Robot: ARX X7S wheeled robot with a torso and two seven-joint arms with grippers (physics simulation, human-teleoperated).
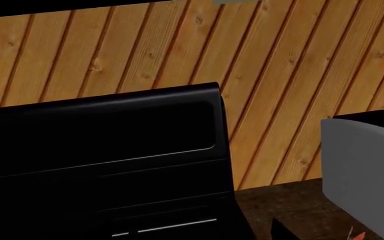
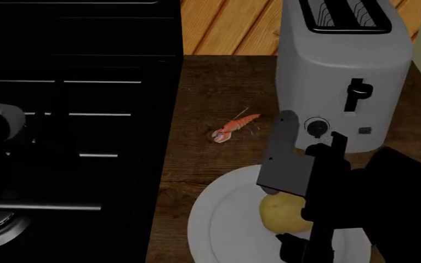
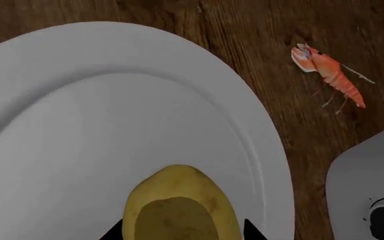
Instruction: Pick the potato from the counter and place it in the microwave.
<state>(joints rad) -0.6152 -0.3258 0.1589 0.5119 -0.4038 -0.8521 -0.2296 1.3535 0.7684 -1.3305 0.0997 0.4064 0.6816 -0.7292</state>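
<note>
Reaching down over the plate (image 2: 218, 219), the right claw (image 2: 298, 222) is straddling the potato (image 2: 282, 212) lying there, fingers spread either side. Beyond, a shrimp (image 2: 232, 129) and toaster (image 2: 342, 71) are sitting on the counter (image 2: 210, 87).

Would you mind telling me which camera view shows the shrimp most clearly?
The right wrist view: the shrimp lies whole and unobstructed on the counter beside the plate. The head view shows it smaller; the left wrist view catches only an orange sliver at its edge.
</note>
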